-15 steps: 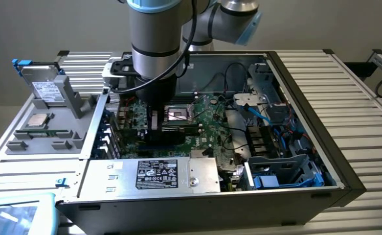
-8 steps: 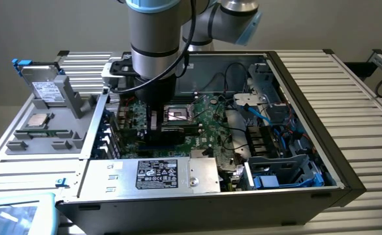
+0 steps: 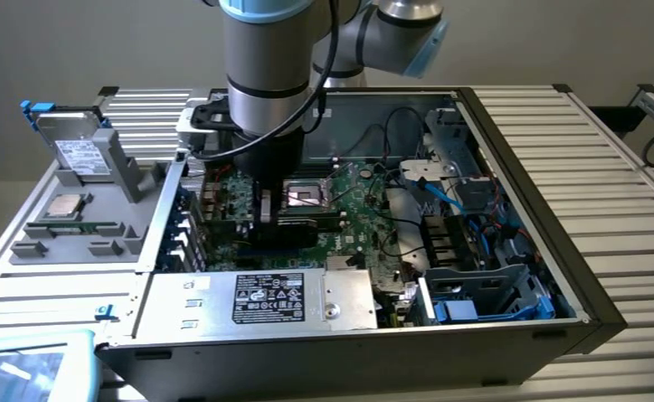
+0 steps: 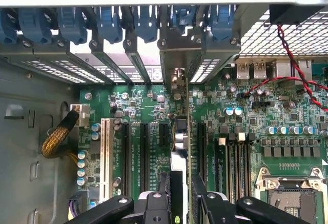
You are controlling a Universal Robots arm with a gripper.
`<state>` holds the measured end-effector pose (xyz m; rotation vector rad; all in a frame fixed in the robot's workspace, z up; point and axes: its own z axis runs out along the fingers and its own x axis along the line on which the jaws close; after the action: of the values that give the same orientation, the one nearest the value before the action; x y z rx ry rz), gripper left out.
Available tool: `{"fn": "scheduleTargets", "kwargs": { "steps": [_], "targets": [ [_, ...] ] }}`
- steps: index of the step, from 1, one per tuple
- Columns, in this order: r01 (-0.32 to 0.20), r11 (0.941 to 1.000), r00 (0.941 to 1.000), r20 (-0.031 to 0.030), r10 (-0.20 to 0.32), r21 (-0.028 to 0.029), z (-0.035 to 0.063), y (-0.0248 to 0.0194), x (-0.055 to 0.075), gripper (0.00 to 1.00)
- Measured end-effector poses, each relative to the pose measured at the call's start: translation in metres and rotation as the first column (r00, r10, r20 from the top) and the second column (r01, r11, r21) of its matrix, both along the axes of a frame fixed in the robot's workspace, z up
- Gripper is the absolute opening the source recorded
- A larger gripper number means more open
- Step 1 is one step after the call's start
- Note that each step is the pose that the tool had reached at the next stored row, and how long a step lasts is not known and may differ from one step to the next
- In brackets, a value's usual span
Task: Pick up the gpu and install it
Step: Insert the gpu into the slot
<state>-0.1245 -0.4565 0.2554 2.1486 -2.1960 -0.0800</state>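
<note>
The arm point(image 3: 265, 75) stands almost vertical and reaches straight down into the open computer case point(image 3: 594, 310). Its gripper point(image 3: 265, 209) is low over the motherboard point(image 3: 355, 201). In the wrist view the black fingers point(image 4: 199, 196) are clamped on the gpu point(image 4: 185, 131). The gpu stands upright on its edge between black expansion slots point(image 4: 145, 157), and its metal bracket point(image 4: 177, 55) is at the rear wall, under the blue latches point(image 4: 146, 21). I cannot tell if it is fully seated. The power supply point(image 3: 349, 306) carries a black sticker point(image 3: 269, 297) with white print, too small to read.
</note>
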Motion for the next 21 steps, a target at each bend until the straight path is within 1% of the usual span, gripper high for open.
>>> {"fn": "scheduleTargets", "kwargs": {
  "steps": [5, 10, 21],
  "targets": [
    [0.001, 1.0000, 1.0000, 0.0001, -0.001, 0.0001, 0.0000, 0.0001, -0.0002, 0.28],
    [0.001, 1.0000, 1.0000, 0.0002, -0.001, 0.0001, -0.0001, 0.0001, -0.0036, 0.28],
    [0.002, 1.0000, 1.0000, 0.0000, -0.002, -0.0001, 0.0002, 0.0000, -0.0038, 0.28]
  ]
}}
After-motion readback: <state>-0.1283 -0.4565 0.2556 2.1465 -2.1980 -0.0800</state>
